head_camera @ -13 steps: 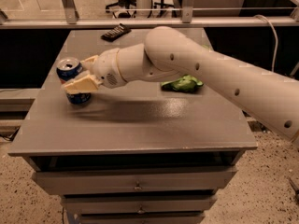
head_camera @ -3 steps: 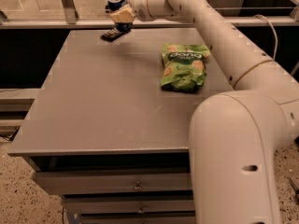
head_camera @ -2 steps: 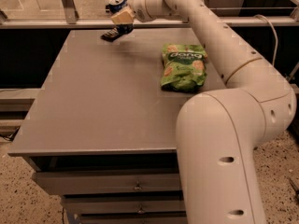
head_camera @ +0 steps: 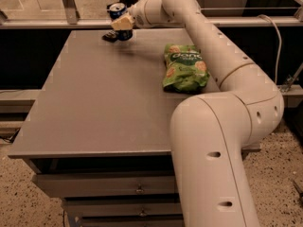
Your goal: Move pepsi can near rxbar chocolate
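The pepsi can (head_camera: 117, 11), blue with a silver top, is held in my gripper (head_camera: 122, 22) at the far edge of the grey table (head_camera: 104, 98), just left of its middle. The gripper is shut on the can, its tan fingers (head_camera: 121, 21) wrapped across the can's body. The can's base is at or just above the tabletop; I cannot tell if it touches. The rxbar chocolate (head_camera: 110, 36), a small flat dark wrapper, lies on the table just left of and below the can, close beside it.
A green snack bag (head_camera: 185, 67) lies on the right side of the table. My arm (head_camera: 213, 65) runs along the right edge and over the bag's far side. A railing and dark gap lie behind the table. Drawers are below the front edge.
The can, once held over the left middle of the table, is now at the far edge, just left of the middle, beside the dark bar. Over the last second the gripper has come down a few centimetres.
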Motion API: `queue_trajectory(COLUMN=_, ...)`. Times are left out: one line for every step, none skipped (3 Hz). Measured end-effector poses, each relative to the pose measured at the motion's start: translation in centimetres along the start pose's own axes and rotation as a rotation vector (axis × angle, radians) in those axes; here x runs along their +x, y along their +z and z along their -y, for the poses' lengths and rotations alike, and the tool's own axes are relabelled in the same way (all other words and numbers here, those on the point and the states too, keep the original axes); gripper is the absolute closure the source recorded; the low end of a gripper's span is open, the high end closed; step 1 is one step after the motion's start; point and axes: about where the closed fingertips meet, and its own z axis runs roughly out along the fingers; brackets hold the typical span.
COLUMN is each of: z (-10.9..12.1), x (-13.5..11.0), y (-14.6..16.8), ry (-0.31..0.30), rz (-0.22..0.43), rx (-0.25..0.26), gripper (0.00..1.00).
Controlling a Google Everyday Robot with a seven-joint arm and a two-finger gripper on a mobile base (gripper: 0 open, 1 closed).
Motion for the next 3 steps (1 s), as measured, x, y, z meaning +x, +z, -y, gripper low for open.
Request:
queue_trajectory(z=0.32, x=0.70, y=0.69, ry=0.031, rz=0.023, rx=0.004, gripper=0.65)
queue_trajectory(z=0.83, x=1.03, y=0.66, ry=0.028, rz=0.024, rx=0.021, gripper=0.42)
queue_trajectory(z=1.26, x=1.33, y=0.48, ry=0.022, rz=0.018, rx=0.036, gripper=0.18)
